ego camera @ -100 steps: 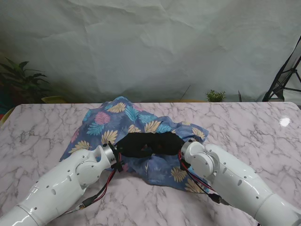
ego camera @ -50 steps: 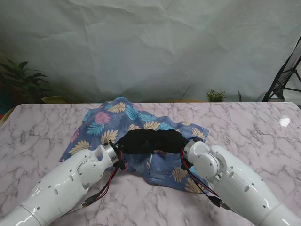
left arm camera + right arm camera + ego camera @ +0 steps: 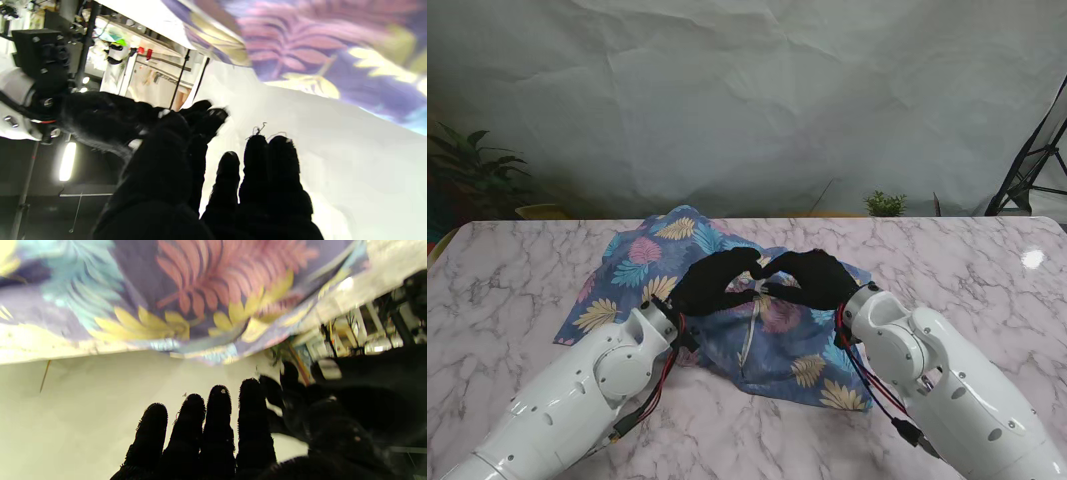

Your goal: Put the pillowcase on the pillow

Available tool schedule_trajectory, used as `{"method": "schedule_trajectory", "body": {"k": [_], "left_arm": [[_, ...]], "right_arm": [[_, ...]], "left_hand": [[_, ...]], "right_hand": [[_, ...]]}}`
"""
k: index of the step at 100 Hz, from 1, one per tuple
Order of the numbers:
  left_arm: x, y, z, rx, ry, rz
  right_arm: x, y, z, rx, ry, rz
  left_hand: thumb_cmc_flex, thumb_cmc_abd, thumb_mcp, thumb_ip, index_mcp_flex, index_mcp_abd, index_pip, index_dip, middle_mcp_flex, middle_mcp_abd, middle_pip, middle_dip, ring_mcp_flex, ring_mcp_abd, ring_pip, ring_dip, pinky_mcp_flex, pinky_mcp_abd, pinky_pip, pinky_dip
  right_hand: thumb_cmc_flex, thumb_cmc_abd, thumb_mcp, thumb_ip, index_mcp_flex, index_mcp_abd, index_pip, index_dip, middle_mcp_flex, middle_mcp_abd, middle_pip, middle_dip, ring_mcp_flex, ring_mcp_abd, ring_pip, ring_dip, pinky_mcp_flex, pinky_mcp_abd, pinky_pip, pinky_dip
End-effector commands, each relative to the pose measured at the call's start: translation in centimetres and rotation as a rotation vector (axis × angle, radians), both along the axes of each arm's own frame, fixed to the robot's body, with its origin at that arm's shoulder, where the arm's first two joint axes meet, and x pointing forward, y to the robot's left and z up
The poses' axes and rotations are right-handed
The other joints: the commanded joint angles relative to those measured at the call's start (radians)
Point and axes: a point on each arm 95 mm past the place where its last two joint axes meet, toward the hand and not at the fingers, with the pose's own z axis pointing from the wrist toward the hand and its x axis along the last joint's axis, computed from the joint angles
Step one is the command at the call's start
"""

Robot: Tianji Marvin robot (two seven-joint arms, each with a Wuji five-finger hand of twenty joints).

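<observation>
Pillowcase (image 3: 727,300): floral, rumpled mid-table (image 3: 517,270), covering the pillow; zip opening faces us.
Left hand (image 3: 717,285): raised over the cloth, fingers curved and parted from the thumb, gripping nothing.
Right hand (image 3: 812,278): likewise empty, fingertips meeting the left's.
Step, we judge: making a heart shape with our hands.
Advice: we should press flat, sweep outward evenly, avoid snagging the zip.

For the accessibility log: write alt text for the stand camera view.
Two black-gloved robot hands, the left hand and right hand, meet fingertip to fingertip over a crumpled blue leaf-print fabric pillowcase. It lies on a white marble-patterned table; white arms rise from the bottom corners. Behind hangs a wrinkled grey backdrop.
</observation>
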Motion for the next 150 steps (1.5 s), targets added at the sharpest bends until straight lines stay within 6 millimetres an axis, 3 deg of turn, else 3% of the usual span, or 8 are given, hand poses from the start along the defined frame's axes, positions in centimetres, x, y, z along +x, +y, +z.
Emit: {"method": "schedule_trajectory", "body": {"k": [1,17,34,53,78,108,129,150], "left_arm": [[0.3,0.7,0.4,0.028,-0.004,0.003],[0.9,2.2,0.5,0.1,0.017,0.025],[1.2,2.8,0.4,0.152,0.036,0.017],[1.1,3.1,0.6,0.177,0.047,0.012],[0.7,3.6,0.4,0.198,0.079,0.011],[0.4,3.5,-1.3,0.176,0.159,0.003],[0.0,3.7,-1.1,0.162,0.129,0.044],[-0.7,4.7,0.4,0.152,0.063,0.143]], "right_arm": [[-0.4,0.4,-0.3,0.025,-0.024,-0.003],[-0.8,-1.0,-0.6,-0.042,-0.025,0.011],[-0.8,-1.5,-3.3,-0.136,0.052,0.089],[-0.3,-0.4,-6.1,-0.15,0.074,0.118],[1.0,1.5,-7.6,-0.134,0.067,0.099],[1.8,2.8,-7.2,-0.214,-0.041,0.047],[0.7,2.5,-6.1,-0.278,-0.02,0.075],[-0.6,1.8,-4.2,-0.253,-0.077,0.012]], "left_hand": [[0.052,0.04,-0.036,0.03,-0.033,0.012,-0.04,-0.01,-0.04,0.007,-0.021,-0.011,-0.023,0.027,-0.025,-0.011,-0.027,-0.02,-0.022,-0.002],[0.074,0.08,-0.056,0.033,-0.016,-0.006,-0.106,-0.049,-0.058,0.012,-0.042,-0.02,-0.057,0.037,-0.051,-0.019,-0.068,-0.003,-0.051,-0.006],[0.087,0.122,-0.07,0.035,-0.024,-0.01,-0.19,-0.083,-0.107,0.012,-0.077,-0.029,-0.102,0.043,-0.084,-0.029,-0.113,0.01,-0.1,-0.013],[0.074,0.159,-0.091,0.034,-0.035,-0.002,-0.236,-0.096,-0.134,0.017,-0.092,-0.032,-0.13,0.044,-0.104,-0.036,-0.142,0.015,-0.137,-0.021],[0.079,0.178,-0.104,0.036,-0.034,-0.012,-0.275,-0.095,-0.149,0.016,-0.109,-0.035,-0.152,0.052,-0.132,-0.048,-0.164,0.027,-0.177,-0.026],[0.062,0.214,-0.117,0.04,-0.054,0.013,-0.358,-0.082,-0.158,0.025,-0.156,-0.049,-0.173,0.054,-0.158,-0.058,-0.179,0.031,-0.217,-0.024],[0.018,0.238,-0.134,0.039,-0.065,0.026,-0.416,-0.082,-0.167,0.033,-0.194,-0.049,-0.206,0.06,-0.173,-0.061,-0.205,0.034,-0.247,-0.024],[-0.064,0.26,-0.145,0.04,-0.063,0.031,-0.515,-0.118,-0.179,0.036,-0.25,-0.043,-0.237,0.074,-0.212,-0.079,-0.23,0.042,-0.296,-0.024]], "right_hand": [[-0.004,-0.02,-0.013,-0.017,0.015,-0.039,0.006,0.015,0.017,-0.001,-0.008,-0.001,0.018,-0.005,-0.034,-0.014,0.0,-0.009,0.002,0.016],[0.015,-0.03,0.001,-0.015,0.039,-0.045,0.009,0.021,0.045,-0.01,-0.005,0.002,0.041,-0.011,-0.031,-0.013,0.006,-0.009,0.007,0.02],[0.016,-0.02,0.003,-0.015,0.032,-0.048,0.006,0.027,0.043,-0.018,-0.012,0.002,0.038,-0.022,-0.042,-0.017,0.002,-0.027,0.002,0.021],[0.01,-0.008,-0.003,-0.015,0.003,-0.054,0.002,0.031,0.01,-0.031,-0.016,0.005,0.004,-0.034,-0.053,-0.019,-0.02,-0.041,-0.008,0.019],[0.0,0.008,-0.012,-0.015,-0.039,-0.052,-0.003,0.033,-0.039,-0.035,-0.012,0.008,-0.046,-0.042,-0.047,-0.014,-0.049,-0.054,-0.018,0.016],[-0.064,0.036,-0.031,-0.019,-0.182,-0.019,-0.047,-0.001,-0.193,-0.021,-0.01,-0.002,-0.166,-0.042,-0.046,-0.016,-0.064,-0.044,-0.119,-0.043],[-0.283,-0.002,0.04,-0.036,-0.266,0.027,-0.217,-0.069,-0.207,0.034,-0.276,-0.12,-0.239,-0.005,-0.142,-0.076,-0.067,-0.008,-0.251,-0.141],[-0.311,-0.024,0.049,-0.044,-0.269,0.052,-0.263,-0.049,-0.209,0.051,-0.292,-0.125,-0.241,0.007,-0.148,-0.08,-0.067,0.002,-0.255,-0.142]]}}
